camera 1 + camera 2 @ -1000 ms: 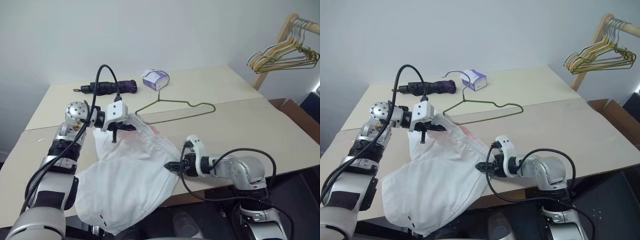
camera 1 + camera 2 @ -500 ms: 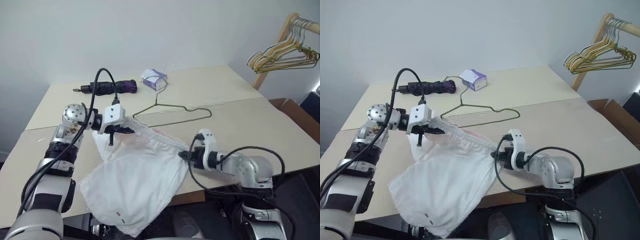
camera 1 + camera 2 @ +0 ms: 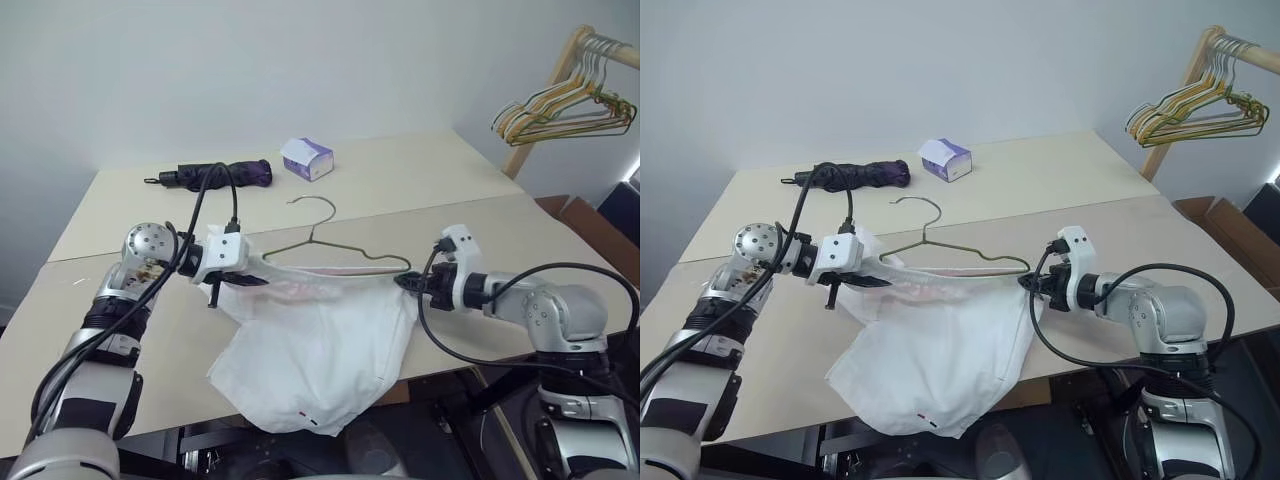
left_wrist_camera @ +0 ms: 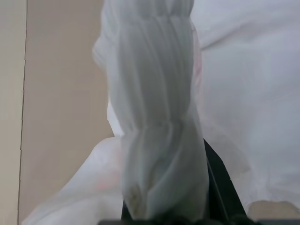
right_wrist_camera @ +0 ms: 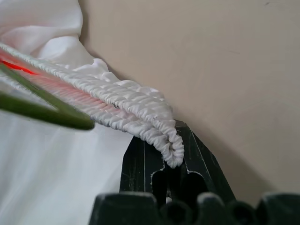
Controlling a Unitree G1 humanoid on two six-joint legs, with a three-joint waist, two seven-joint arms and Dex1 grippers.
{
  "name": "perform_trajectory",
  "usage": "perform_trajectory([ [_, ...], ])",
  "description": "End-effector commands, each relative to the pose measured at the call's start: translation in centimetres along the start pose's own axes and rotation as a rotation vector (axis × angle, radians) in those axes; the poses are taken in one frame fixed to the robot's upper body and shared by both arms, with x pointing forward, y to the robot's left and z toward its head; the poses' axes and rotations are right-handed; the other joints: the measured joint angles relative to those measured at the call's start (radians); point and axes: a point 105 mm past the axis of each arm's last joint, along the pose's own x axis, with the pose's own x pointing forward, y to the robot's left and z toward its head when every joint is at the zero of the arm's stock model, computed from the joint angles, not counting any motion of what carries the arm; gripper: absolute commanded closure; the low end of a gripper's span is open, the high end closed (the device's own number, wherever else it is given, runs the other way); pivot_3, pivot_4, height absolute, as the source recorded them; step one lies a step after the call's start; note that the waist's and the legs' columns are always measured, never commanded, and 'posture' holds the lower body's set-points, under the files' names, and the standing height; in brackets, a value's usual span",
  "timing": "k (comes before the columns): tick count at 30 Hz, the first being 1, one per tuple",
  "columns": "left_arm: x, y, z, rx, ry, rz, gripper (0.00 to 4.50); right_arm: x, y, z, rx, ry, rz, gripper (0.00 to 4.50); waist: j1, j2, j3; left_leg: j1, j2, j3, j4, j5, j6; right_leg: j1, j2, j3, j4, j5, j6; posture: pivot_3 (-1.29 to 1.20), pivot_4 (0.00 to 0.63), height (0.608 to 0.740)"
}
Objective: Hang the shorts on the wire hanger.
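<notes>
The white shorts (image 3: 320, 350) hang stretched by the waistband between both grippers, and the legs drape over the table's front edge. A small red-and-dark mark (image 3: 307, 413) sits near the lower hem. My left gripper (image 3: 252, 279) is shut on the bunched left end of the waistband (image 4: 154, 117). My right gripper (image 3: 404, 283) is shut on the gathered right end (image 5: 159, 136). The olive-green wire hanger (image 3: 340, 252) is held up off the table at the taut waistband, its left end in the shorts' waist, hook (image 3: 312, 203) pointing away. Its wire (image 5: 47, 110) passes close beside the waistband in the right wrist view.
A folded dark umbrella (image 3: 215, 175) and a purple-and-white tissue box (image 3: 307, 158) lie on the far table half. A bunch of coloured hangers (image 3: 565, 105) hangs on a wooden rack at the far right. A cardboard box (image 3: 600, 225) stands beside the table's right edge.
My right gripper closed on the waistband and pulled it right and up, drawing the shorts taut. The hanger moved nearer the front edge. The left hand sank slightly.
</notes>
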Motion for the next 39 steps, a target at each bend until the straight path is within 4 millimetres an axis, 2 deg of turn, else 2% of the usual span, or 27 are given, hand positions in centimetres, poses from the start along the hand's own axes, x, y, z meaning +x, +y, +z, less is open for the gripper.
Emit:
perform_trajectory([
  [1,-1.9,0.1,-1.7,-0.01,0.102,0.028,4.5,-1.8,-1.9,2.0,-0.042,-0.061,-0.092,4.49,0.001,0.0,0.0,0.0,0.0,0.0,0.0,0.0,0.0,0.0,0.0,0.0,0.0,0.0,0.0,-0.39,0.0,0.74],
  [9,-2.1,0.1,-2.5,-0.021,0.145,0.044,4.5,-2.5,-1.9,2.4,-0.102,-0.052,-0.094,4.49,0.002,0.0,0.0,0.0,0.0,0.0,0.0,0.0,0.0,0.0,0.0,0.0,0.0,0.0,0.0,-0.4,0.0,0.74],
  [20,-1.9,-0.4,-4.1,-0.023,0.219,0.032,4.5,-3.9,-0.8,2.8,-0.21,-0.059,-0.048,4.49,0.001,0.0,0.0,0.0,0.0,0.0,0.0,0.0,0.0,-0.001,0.0,-0.001,-0.001,0.0,0.0,-0.41,0.0,0.74],
  [31,-1.2,-1.0,-4.3,-0.019,0.256,-0.021,4.5,-3.9,2.4,5.1,-0.373,-0.108,0.001,4.49,-0.003,0.0,0.0,0.0,0.0,0.0,0.0,0.0,0.0,-0.003,-0.001,-0.001,-0.001,0.0,0.0,-0.41,0.0,0.74],
  [37,0.1,-0.1,-3.6,-0.038,0.236,0.03,4.5,-3.2,5.9,5.0,-0.51,-0.087,0.078,4.49,0.0,0.0,0.0,-0.001,0.0,0.0,0.0,0.0,0.0,-0.003,-0.001,-0.001,-0.001,0.0,0.001,-0.41,0.0,0.74],
  [39,0.7,0.6,-2.6,-0.036,0.198,0.055,4.5,-2.6,7.3,4.7,-0.557,-0.082,0.1,4.49,0.001,0.0,0.0,-0.001,0.0,0.0,0.0,0.0,0.0,-0.003,-0.001,-0.001,-0.001,0.0,0.001,-0.41,0.0,0.74],
])
